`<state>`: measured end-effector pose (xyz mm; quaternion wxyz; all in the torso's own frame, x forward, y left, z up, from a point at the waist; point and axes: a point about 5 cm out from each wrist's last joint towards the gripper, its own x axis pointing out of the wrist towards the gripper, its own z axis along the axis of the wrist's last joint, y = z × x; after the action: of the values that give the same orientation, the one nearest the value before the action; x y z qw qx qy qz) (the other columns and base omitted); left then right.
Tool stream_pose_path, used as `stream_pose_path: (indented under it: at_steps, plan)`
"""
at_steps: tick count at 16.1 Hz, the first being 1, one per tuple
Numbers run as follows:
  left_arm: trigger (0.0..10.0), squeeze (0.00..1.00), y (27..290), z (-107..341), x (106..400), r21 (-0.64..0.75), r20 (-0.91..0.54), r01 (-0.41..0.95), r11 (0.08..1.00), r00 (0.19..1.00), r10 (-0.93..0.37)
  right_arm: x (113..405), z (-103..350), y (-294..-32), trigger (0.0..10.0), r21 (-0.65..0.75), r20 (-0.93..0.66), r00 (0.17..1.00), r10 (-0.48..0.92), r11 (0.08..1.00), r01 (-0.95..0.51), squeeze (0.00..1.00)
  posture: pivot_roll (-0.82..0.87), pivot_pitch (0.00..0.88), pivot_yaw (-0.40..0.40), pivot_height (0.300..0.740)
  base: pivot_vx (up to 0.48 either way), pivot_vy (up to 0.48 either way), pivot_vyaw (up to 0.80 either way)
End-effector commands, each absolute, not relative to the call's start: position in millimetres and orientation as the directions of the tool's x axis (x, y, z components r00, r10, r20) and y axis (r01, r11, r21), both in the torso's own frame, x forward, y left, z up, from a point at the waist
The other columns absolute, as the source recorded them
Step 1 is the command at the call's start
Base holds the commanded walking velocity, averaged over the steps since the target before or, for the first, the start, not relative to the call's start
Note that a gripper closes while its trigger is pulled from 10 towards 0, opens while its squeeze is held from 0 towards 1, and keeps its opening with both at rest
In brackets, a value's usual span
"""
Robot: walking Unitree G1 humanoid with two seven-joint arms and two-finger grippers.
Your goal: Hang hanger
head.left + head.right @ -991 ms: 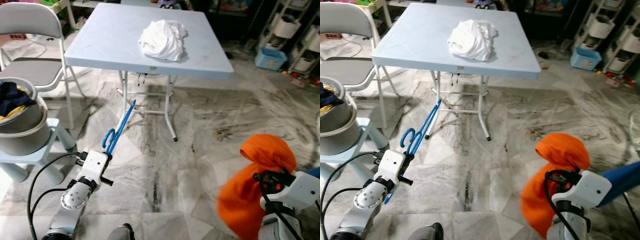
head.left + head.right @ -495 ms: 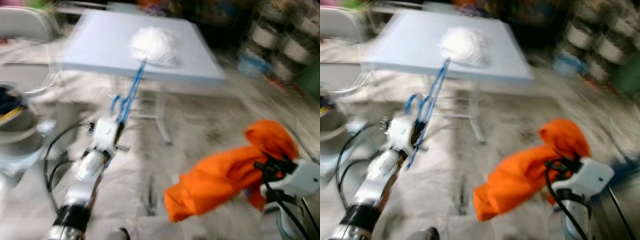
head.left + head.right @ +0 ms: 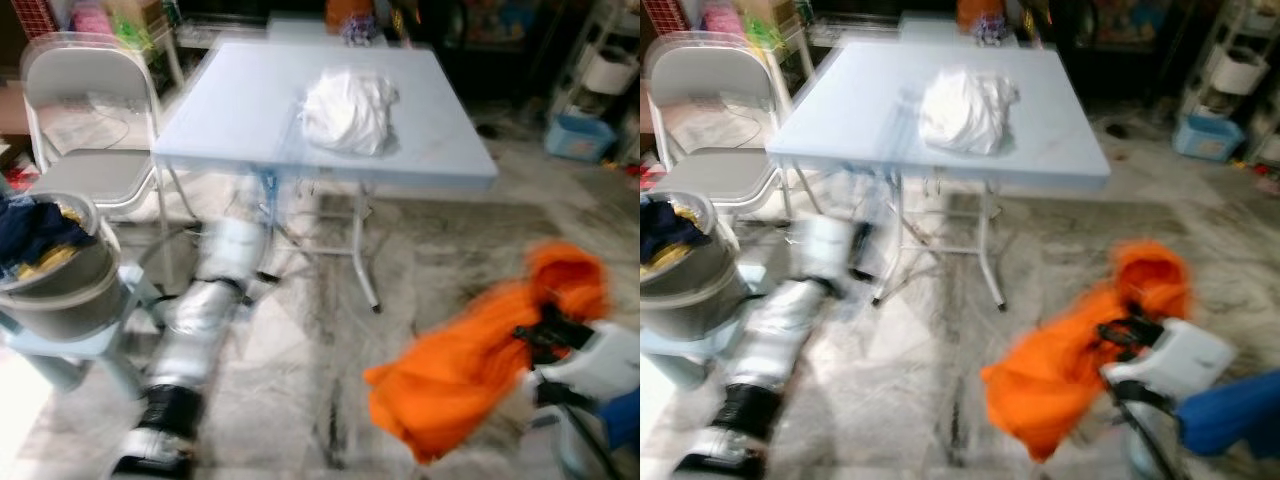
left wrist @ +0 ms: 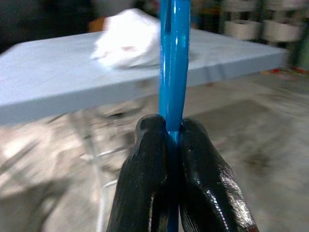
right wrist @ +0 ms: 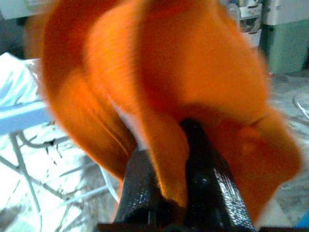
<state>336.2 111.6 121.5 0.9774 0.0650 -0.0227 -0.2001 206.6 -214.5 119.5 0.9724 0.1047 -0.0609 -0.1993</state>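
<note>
A blue plastic hanger [image 4: 174,72] is pinched between the black fingers [image 4: 149,164] of my left gripper [image 4: 173,133], which is shut on it. Its rod points toward the light-blue folding table [image 3: 230,110]. In the eye views my left arm [image 3: 215,285] is motion-blurred in front of the table's near left leg, with the hanger [image 3: 266,190] a faint blue streak. My right gripper [image 5: 166,145] is shut on an orange garment [image 3: 480,365] that hangs low at the right, above the floor. A crumpled white cloth [image 3: 350,108] lies on the table.
A grey folding chair [image 3: 85,120] stands left of the table. A grey bucket [image 3: 55,285] of dark and yellow clothes sits on a pale stool at the near left. Shelves and a blue bin [image 3: 578,135] line the far right. The floor is marble.
The camera has shifted and the picture is blurred. My left arm has swung the hanger up and forward toward the table. The orange garment has spread out to the left below the right gripper.
</note>
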Motion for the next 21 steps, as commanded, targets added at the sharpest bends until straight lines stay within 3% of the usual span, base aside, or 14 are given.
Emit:
stream_pose_path:
  at_steps: [1,4,12,21]
  plan:
    - [10.0,0.0,123.3,125.6,338.7,0.152,0.021,0.363,0.919,0.929,-0.37,208.7,131.6,-211.9,0.0,0.237,0.139,0.907,-0.398,0.903,0.36,0.0,0.16,0.069,-0.046,0.74,0.439,0.0,0.0]
    - [10.0,0.0,116.2,123.3,339.7,0.146,-0.002,0.39,0.909,0.919,-0.393,209.4,131.8,-213.2,0.0,0.235,0.144,0.902,-0.408,0.899,0.369,0.0,0.16,0.055,-0.038,0.74,0.282,0.0,0.0]
    - [10.0,0.0,81.1,133.9,357.1,0.178,-0.055,0.531,0.828,0.846,-0.531,208.0,120.6,-209.0,0.0,0.319,0.135,0.85,-0.51,0.834,0.45,0.0,0.12,0.021,0.087,0.74,0.0,0.0,0.0]
    - [10.0,0.0,97.5,119.7,351.9,0.13,-0.035,0.426,0.895,0.904,-0.425,214.7,126.3,-220.1,0.0,0.277,0.163,0.869,-0.467,0.867,0.414,0.0,0.15,0.035,0.001,0.74,0.0,0.0,0.0]
